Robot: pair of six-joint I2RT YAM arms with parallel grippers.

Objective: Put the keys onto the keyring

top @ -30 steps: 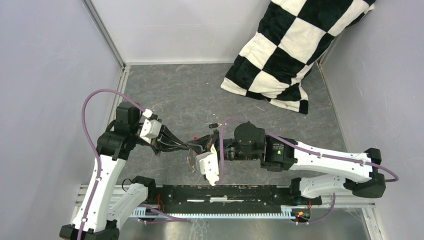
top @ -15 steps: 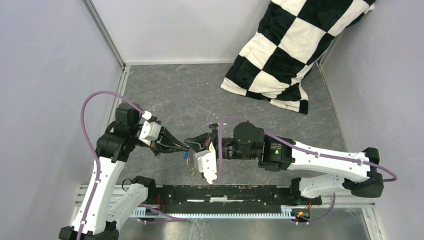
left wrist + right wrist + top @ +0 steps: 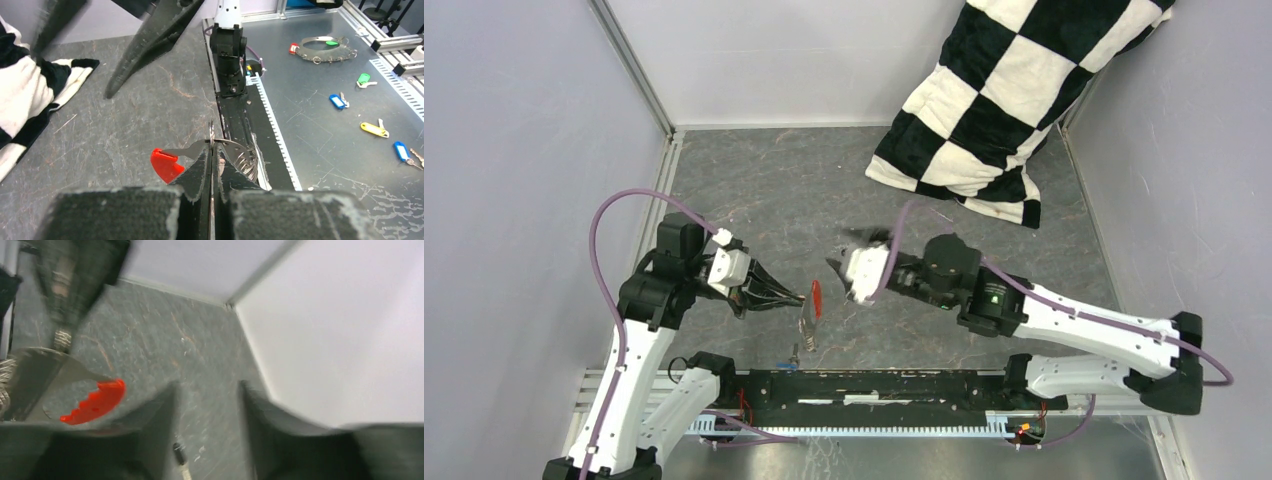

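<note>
Top: left claw (image 3: pixel 798 297) clamped shut on the keyring (image 3: pixel 808 325), red tag (image 3: pixel 816 298) up, loop hanging free over the worktop (image 3: pixel 764 190), presented for threading; right claw (image 3: pixel 839 264) nearby, part open, empty, blurred. A blue speck (image 3: pixel 786 365) by the base rail (image 3: pixel 904 383), maybe a key, unclear.
Left wrist: ring pinched edge-on between pads (image 3: pixel 199 170).
Right wrist: smeared; black key (image 3: pixel 178 454) seemingly on worktop under the gap.

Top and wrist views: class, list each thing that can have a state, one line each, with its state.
Left tool: shut on the keyring.
Right tool: open, nothing between its fingers.
Keyring: clamped at its metal ring, red tag sticking out to one side.
Black key: lying on the table, not on the keyring.
Checked cushion: leaning in the far right corner.
</note>
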